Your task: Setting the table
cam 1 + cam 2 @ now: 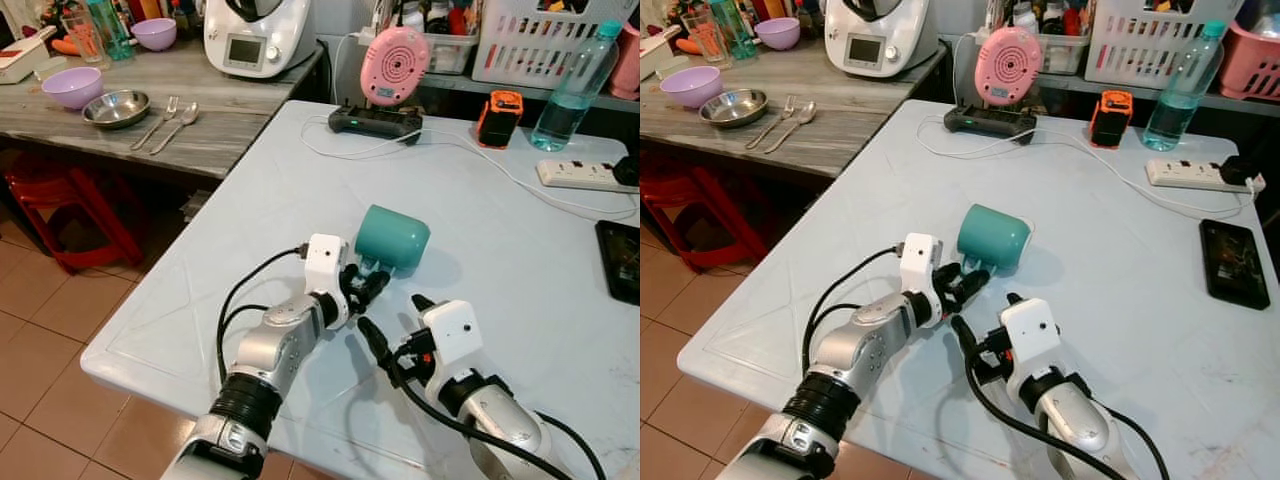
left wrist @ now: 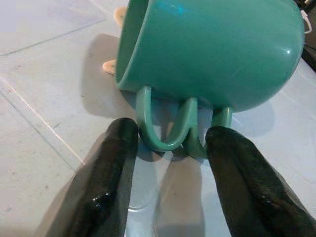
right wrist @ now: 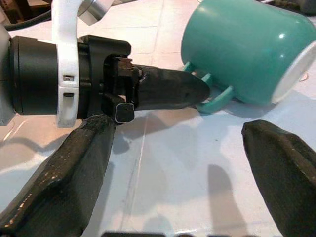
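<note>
A teal mug [image 1: 392,237] is seen lying on its side near the middle of the pale blue table [image 1: 500,230], handle pointing down toward the robot. The left gripper [image 2: 168,163] is positioned at the handle w/ fingers spread, one on either side of the loop; no squeeze is visible yet. The right gripper [image 3: 177,173] is held just beside it, low over the tabletop, fingers wide apart & nothing between them.

Home kitchen/dining area. Far left: grey wood-grain counter [image 1: 230,120] carrying white countertop cooking appliance [image 1: 262,35], lilac plastic bowl [image 1: 71,87], steel dish [image 1: 116,108], fork and spoon [image 1: 168,122]. Terracotta floor tiles [image 1: 40,330].
</note>
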Tool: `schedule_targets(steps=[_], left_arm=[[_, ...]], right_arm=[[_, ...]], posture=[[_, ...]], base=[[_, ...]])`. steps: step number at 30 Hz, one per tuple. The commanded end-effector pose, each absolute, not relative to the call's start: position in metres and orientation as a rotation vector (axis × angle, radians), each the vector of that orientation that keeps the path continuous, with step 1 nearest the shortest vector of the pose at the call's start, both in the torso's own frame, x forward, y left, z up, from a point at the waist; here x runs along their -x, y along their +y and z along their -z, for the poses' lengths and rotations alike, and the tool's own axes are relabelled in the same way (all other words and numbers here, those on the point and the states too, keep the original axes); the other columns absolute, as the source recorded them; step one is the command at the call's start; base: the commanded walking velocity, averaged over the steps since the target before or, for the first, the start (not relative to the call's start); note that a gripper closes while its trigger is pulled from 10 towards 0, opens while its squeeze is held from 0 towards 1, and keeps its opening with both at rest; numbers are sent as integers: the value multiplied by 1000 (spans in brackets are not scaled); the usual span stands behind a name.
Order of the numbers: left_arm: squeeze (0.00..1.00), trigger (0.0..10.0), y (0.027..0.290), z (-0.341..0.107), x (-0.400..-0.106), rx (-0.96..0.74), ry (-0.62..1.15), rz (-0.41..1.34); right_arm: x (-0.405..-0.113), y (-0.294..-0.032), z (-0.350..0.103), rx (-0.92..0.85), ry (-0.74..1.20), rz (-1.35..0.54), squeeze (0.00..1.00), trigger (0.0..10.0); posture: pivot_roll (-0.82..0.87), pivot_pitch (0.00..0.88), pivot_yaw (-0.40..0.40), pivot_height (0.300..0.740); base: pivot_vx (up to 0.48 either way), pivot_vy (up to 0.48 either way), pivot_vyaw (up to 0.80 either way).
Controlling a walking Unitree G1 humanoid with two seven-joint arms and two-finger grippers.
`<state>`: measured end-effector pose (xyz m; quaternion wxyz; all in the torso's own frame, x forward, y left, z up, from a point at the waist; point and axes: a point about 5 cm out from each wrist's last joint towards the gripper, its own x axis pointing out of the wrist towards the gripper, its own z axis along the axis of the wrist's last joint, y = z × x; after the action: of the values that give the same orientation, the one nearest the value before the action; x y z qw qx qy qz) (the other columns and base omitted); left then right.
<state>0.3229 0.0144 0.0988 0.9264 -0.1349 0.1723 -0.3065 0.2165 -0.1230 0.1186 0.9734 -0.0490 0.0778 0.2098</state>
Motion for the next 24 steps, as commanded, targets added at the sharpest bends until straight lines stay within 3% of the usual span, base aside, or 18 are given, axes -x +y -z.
schedule_targets(steps=[1,24], left_arm=[[0,0,-29,-121,-322,304,340,702],[0,0,-27,-122,-327,310,300,682]], right_arm=[[-217,-121,-124,106,134,-429,0,10000],[-220,-118,-124,112,127,-426,0,10000]], posture=[[-134,93,50,740],[-128,90,52,740]], base=[[0,0,0],[0,0,0]])
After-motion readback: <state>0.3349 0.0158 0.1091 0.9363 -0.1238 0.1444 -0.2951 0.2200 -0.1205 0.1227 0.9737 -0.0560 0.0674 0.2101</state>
